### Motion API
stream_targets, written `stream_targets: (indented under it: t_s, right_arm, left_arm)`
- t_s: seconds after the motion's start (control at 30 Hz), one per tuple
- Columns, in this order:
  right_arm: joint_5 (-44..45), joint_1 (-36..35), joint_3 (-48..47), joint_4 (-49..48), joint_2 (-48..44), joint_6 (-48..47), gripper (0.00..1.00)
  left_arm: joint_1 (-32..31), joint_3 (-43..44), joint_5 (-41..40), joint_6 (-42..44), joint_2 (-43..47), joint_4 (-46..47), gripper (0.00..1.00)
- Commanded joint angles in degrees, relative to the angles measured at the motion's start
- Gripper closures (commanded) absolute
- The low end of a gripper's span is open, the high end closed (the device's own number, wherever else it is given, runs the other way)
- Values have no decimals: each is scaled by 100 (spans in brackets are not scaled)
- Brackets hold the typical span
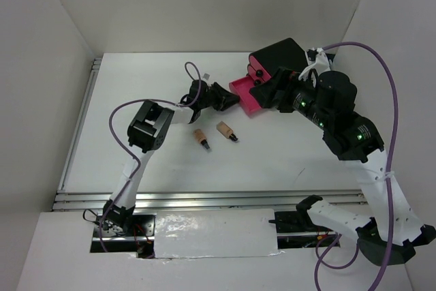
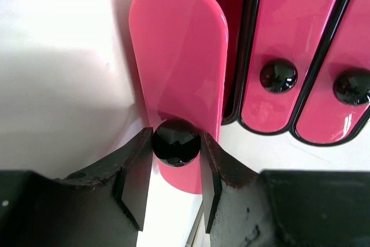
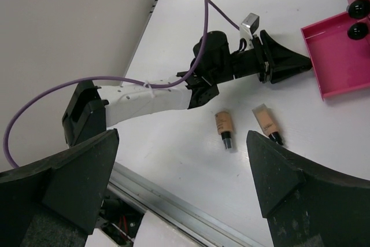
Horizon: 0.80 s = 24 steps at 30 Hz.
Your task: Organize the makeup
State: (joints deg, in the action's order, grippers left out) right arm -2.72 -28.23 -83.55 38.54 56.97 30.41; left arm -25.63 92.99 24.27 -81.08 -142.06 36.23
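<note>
Of the makeup, two tan bottles with black caps lie on the white table, one left of the other. My left gripper is shut on the round black knob of a pink drawer, which stands pulled out of the black box. The drawer's tray looks bare in the part that shows. My right gripper hangs open above the table near the box, holding nothing.
Two more pink drawers with black knobs sit shut beside the pulled one. White walls close the table at the left, back and right. A metal rail runs along the near edge. A purple cable trails from the left arm.
</note>
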Motion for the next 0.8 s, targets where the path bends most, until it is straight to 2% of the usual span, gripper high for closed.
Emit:
stream_targets:
  t_s: [0.0,0.07,0.1,0.13,0.17,0.23,0.27,0.3,0.5,0.6,0.63,0.7,0.73,0.77]
  right_arm:
    - [-185,28,23,-339,-11,52,0]
    - [-255,19,5,-348,33,44,0]
    - [-264,28,14,-348,42,35,0]
    - [-299,19,31,-356,60,35,0]
    - [-308,19,32,-339,103,17,0]
    - [-317,28,23,-295,165,-18,0]
    - [-317,19,31,-286,209,-44,0]
    - [-317,19,75,-286,235,-62,0]
    - [-369,19,391,-391,376,-176,0]
    - [-378,19,742,-462,657,-334,0]
    - [-361,-33,839,-462,884,-395,1]
    - [-335,-164,1033,-418,1366,-536,1]
    - [-291,-244,1042,-357,1569,-693,1]
    - [-38,-523,903,-130,2215,-1034,1]
  left_arm:
    - [84,-158,7,215,521,403,72]
    - [84,-272,7,250,609,403,67]
    - [84,-334,-1,259,635,394,54]
    - [93,-352,-1,303,670,376,46]
    - [93,-378,-28,321,758,350,32]
    - [93,-466,-54,443,943,280,17]
    - [110,-483,-80,505,1013,201,5]
    - [128,-475,-98,636,1083,70,1]
    - [391,-545,-116,926,1707,-291,1]
    - [645,-458,-430,1355,2216,-1412,1]
    - [725,-370,-615,1506,2479,-2591,1]
    - [954,86,-1315,1954,2769,-4011,1]
    - [1024,270,-1589,2103,2841,-5393,1]
    - [1173,794,-2254,2531,3033,-6930,1]
